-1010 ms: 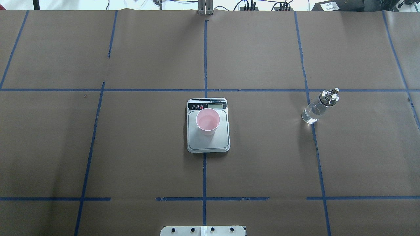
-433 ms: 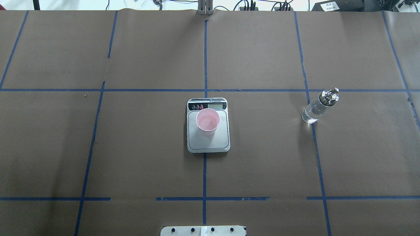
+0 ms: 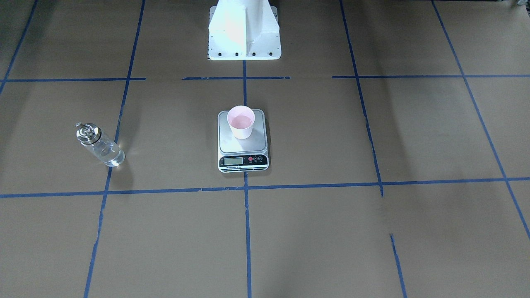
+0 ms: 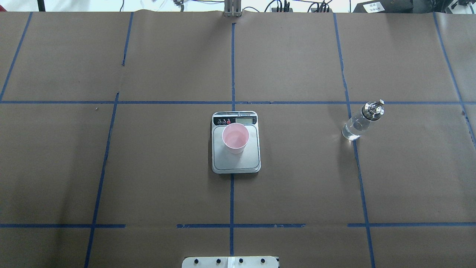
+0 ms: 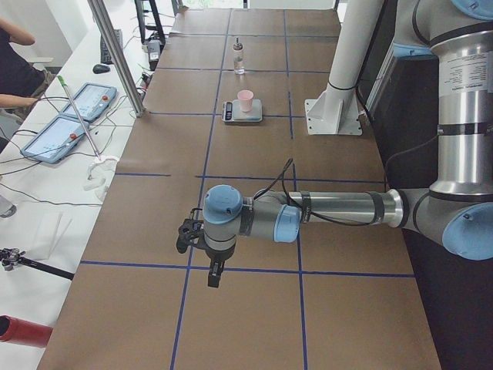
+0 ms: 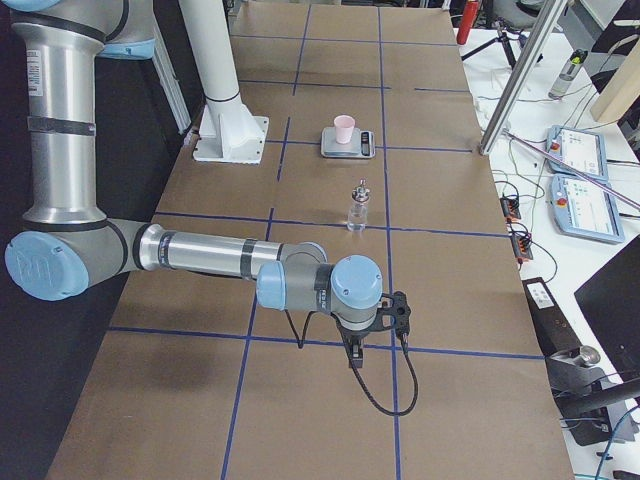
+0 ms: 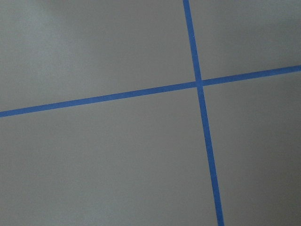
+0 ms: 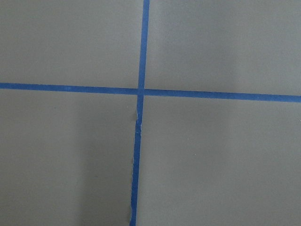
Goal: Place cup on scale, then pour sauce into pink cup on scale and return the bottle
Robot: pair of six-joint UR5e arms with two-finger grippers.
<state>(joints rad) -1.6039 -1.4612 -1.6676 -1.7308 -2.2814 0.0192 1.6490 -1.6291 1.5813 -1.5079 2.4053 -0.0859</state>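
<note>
The pale pink cup (image 4: 235,138) stands upright on the scale (image 4: 253,160) at the table's middle, toward the display side of its steel platform; it also shows in the front-facing view (image 3: 241,122). The clear glass bottle (image 4: 359,124) with its metal spout top stands upright on the table, apart on the robot's right (image 3: 99,145). My left gripper (image 5: 213,277) hangs over bare table far to the left, and my right gripper (image 6: 354,360) far to the right. Both show only in the side views, so I cannot tell if they are open or shut. Both wrist views show only tape lines.
The table is brown paper with a blue tape grid. The white robot pedestal (image 3: 244,33) stands at the near edge behind the scale. A side table with tablets (image 5: 77,116) and cables runs along the far edge, where an operator (image 5: 15,69) sits.
</note>
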